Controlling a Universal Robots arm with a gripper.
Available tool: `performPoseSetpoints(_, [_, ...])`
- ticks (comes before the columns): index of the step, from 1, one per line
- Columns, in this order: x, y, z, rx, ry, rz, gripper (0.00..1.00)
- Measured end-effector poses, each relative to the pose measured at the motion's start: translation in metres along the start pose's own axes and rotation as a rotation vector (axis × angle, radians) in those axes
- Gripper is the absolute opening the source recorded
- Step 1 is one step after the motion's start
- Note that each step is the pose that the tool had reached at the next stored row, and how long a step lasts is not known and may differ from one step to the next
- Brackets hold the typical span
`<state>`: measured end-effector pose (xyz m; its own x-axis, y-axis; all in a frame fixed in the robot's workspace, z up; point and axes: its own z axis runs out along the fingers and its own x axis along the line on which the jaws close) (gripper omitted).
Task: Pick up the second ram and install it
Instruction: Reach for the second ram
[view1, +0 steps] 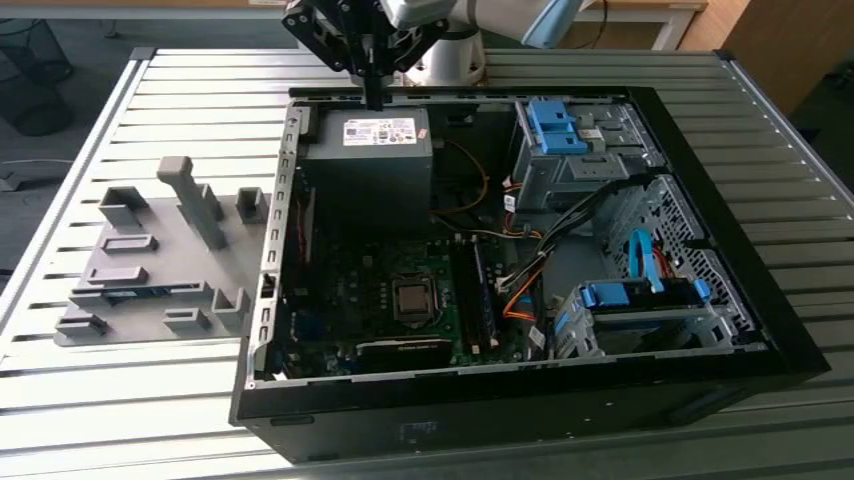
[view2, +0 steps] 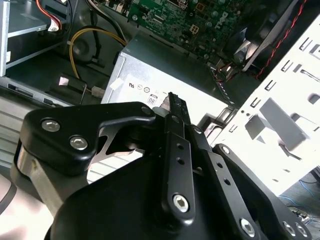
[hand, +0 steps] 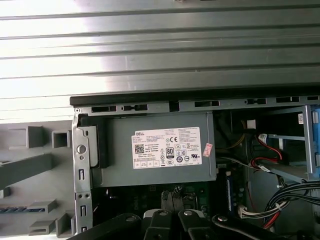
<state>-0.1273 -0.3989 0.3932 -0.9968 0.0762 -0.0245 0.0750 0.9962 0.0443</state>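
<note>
Exterior view: the black two-fingered gripper (view1: 375, 98) hangs over the far end of the open black computer case (view1: 534, 405), which lies on its side on the slatted metal table (view1: 160, 90). The fingertips point down at the grey metal power supply box with a white label (view1: 367, 150). In the second wrist view the gripper (view2: 174, 103) has its slim black fingers pressed together with nothing between them, poised just above that box (view2: 165, 65). The second ram (view1: 144, 292), a thin blue-teal circuit-board stick, stands on its long edge in the grey plastic holder fixture (view1: 147, 235) on the table beside the case, on the exterior view's left, well apart from the gripper. In the first wrist view the stick (hand: 11, 209) shows as a bluish strip in the fixture (hand: 30, 170), next to the case wall.
</note>
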Motion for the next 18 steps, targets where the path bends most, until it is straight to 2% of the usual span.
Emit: performPoseSetpoints(18, [0.0039, -0.0003, 0.0006, 0.0000, 0.0000, 0.000, 0.11])
